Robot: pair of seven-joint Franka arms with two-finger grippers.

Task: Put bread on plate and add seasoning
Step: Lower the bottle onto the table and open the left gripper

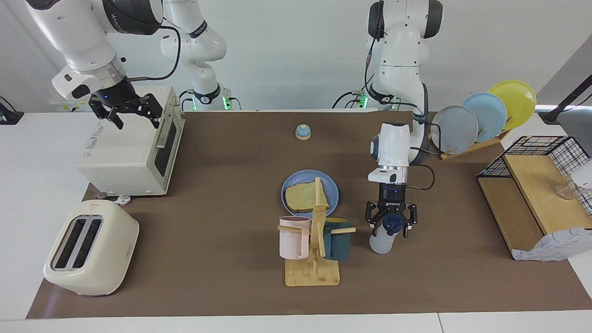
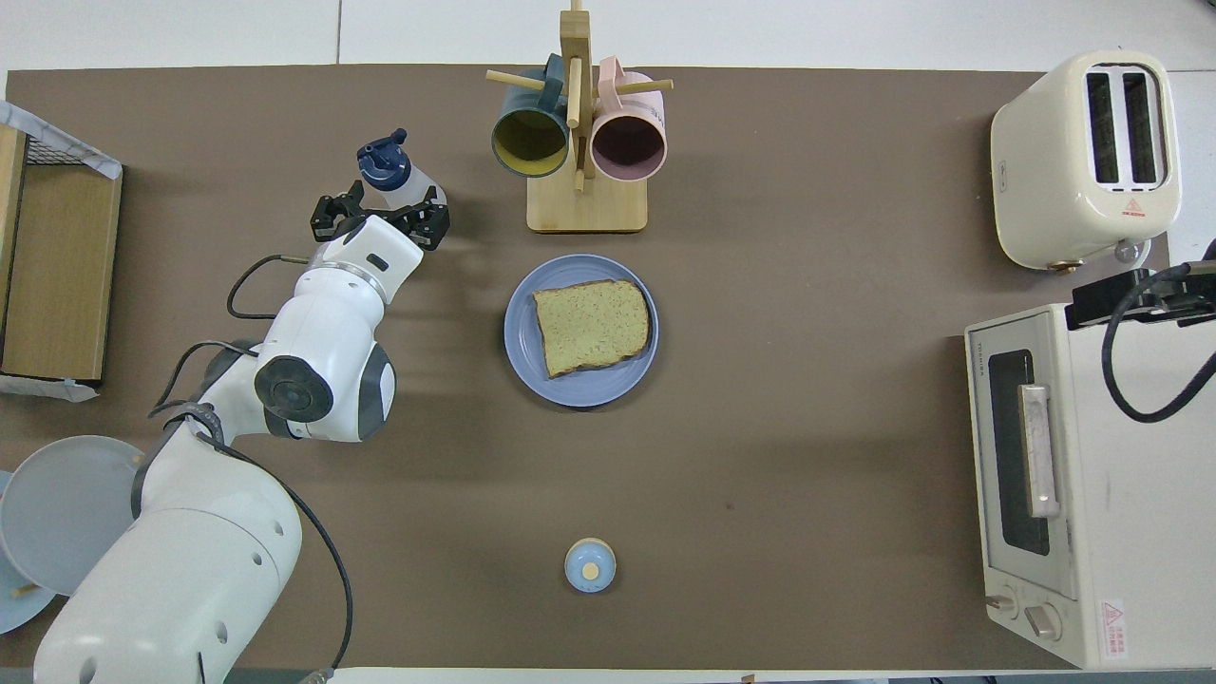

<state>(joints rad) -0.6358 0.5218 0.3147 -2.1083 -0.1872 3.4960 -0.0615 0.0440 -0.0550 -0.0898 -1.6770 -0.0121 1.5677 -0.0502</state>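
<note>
The bread (image 1: 305, 196) lies flat on the medium-blue plate (image 1: 299, 178) in the middle of the table; both also show in the overhead view, bread (image 2: 594, 326) on plate (image 2: 532, 366). The seasoning bottle (image 1: 382, 241) stands upright on the mat beside the plate, toward the left arm's end, its navy cap up; it also shows in the overhead view (image 2: 388, 173). My left gripper (image 1: 391, 223) slants down, open, with its jaws on either side of the bottle's body, and shows from above too (image 2: 380, 217). My right gripper (image 1: 134, 113) waits open above the toaster oven.
A wooden mug tree (image 1: 315, 259) with a pink and a teal mug stands just farther from the robots than the plate. Toaster oven (image 1: 132, 152) and toaster (image 1: 90, 247) sit at the right arm's end. A blue-domed bell (image 1: 303, 132), a plate rack (image 1: 481, 115) and a wooden shelf (image 1: 532, 194).
</note>
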